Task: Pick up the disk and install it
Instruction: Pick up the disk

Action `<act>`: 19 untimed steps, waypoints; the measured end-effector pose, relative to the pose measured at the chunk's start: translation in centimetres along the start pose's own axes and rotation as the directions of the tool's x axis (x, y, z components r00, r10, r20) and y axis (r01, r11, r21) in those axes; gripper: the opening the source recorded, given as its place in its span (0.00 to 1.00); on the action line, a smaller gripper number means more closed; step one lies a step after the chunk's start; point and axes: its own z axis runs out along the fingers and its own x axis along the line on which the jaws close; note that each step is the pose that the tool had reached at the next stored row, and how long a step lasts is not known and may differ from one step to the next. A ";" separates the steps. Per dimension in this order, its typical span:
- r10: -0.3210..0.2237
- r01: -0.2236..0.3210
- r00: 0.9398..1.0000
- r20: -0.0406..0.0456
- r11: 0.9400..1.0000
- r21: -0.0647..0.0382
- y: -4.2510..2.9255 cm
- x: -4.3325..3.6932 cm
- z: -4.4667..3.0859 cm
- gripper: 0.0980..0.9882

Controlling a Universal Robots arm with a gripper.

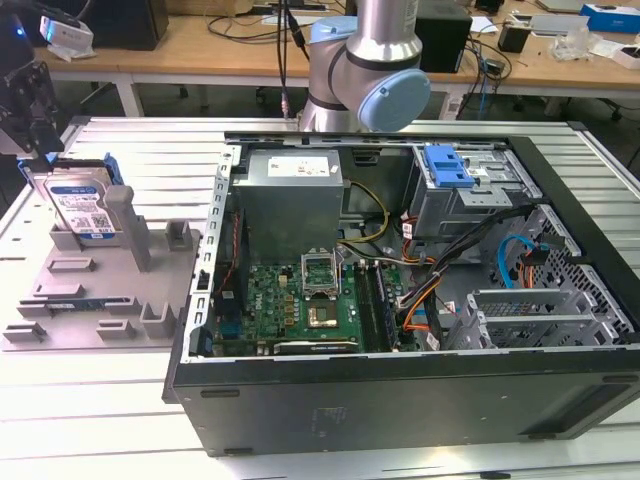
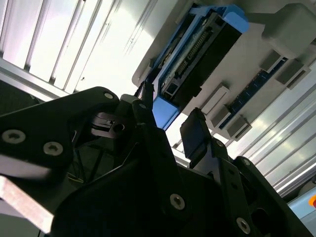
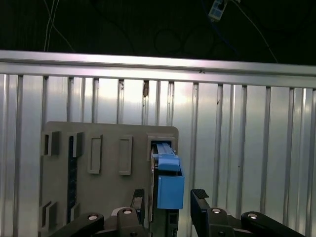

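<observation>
The disk (image 1: 82,207) stands upright on edge in a slot of the grey holder (image 1: 100,295) at the exterior view's left, silver with a white-and-blue label and a blue carrier frame. My gripper (image 1: 40,152) hangs just above its upper edge. In both wrist views the disk's blue end (image 3: 170,186) (image 2: 165,111) lies between my two dark fingers (image 3: 199,201) (image 2: 195,132), with a gap on each side. The gripper (image 3: 169,202) (image 2: 170,123) is open and touches nothing.
An open computer case (image 1: 400,400) fills the middle and right of the exterior view, with motherboard (image 1: 300,305), power supply (image 1: 290,200), cables and a drive bay with a blue latch (image 1: 447,165). The arm's base (image 1: 365,70) stands behind it. The holder rests on a ribbed metal table (image 1: 140,150).
</observation>
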 end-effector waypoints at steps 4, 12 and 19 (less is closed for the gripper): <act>0.000 0.000 1.000 0.000 1.000 0.000 -0.01 -0.21 0.03 0.45; 0.000 0.000 1.000 0.000 1.000 0.000 0.02 -0.16 0.41 0.45; 0.000 0.000 1.000 0.000 1.000 0.000 0.07 0.20 0.83 0.45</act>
